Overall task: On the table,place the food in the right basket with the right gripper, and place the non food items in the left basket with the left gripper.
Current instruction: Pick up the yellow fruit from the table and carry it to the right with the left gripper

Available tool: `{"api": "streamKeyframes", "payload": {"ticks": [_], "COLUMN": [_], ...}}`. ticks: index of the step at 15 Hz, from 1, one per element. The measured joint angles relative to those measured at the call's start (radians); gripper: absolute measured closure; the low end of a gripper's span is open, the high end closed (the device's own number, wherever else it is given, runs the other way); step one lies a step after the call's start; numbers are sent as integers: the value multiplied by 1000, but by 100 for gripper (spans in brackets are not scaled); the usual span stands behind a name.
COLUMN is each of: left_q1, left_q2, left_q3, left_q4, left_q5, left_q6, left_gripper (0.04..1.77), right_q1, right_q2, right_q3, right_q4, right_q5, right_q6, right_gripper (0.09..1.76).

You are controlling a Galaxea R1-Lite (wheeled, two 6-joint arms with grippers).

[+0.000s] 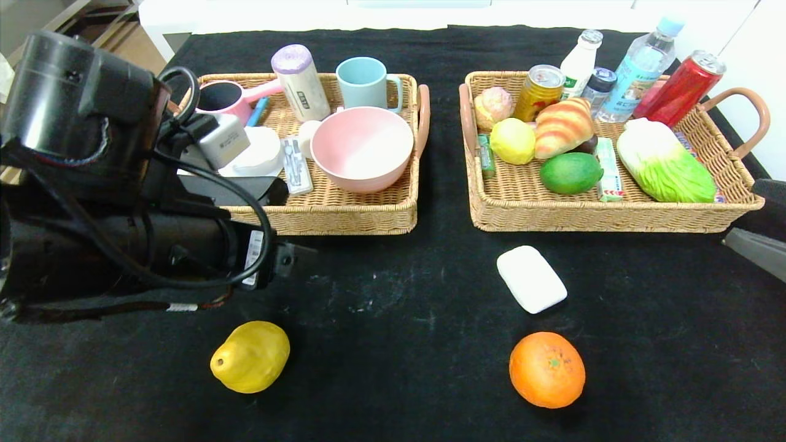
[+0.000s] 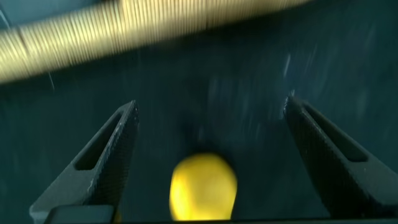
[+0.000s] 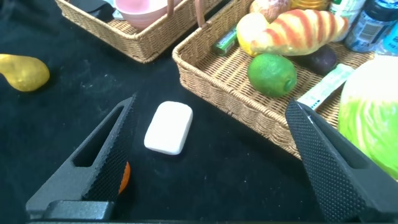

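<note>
Left gripper [image 2: 208, 140] released, empty, over bench [image 1: 393, 294] in front of left basket [image 1: 344, 218]; pink bowl [image 1: 362, 147] sits inside. Right gripper [image 3: 211, 155] released, low at bench's right edge.

On bench: white bar [image 1: 531, 279], orange [image 1: 546, 369], yellow pear [image 1: 250, 356].

Judgement: bar next for left gripper. Approach from above, jaws across short sides. Open cloth around it; right basket [image 1: 608, 215] front wall near, orange just beside.

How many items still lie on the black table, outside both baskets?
3. The yellow pear lies near the front on the left, the orange near the front on the right, and the white bar just behind the orange. The left arm may hide others.
</note>
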Motion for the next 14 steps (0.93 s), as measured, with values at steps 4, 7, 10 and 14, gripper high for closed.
{"api": "streamKeyframes", "payload": {"ticks": [4, 7, 10, 14], "left_q1": [-10, -11, -12, -11], "left_q2": [-68, -97, -105, -74], "left_q3": [127, 206, 273, 286], "left_q4": [90, 93, 82, 75], "left_q5": [-47, -57, -91, -98], "left_q6": [-5, -8, -8, -9], "left_gripper": [12, 11, 11, 10], "right_q1": [3, 5, 5, 5], "right_q2": [0, 0, 1, 0], "right_q3": [1, 3, 5, 5], "right_q4": [0, 0, 0, 0], "right_q5": [0, 0, 0, 0], "right_q6": [0, -6, -14, -14], "right_gripper": [14, 14, 14, 14]}}
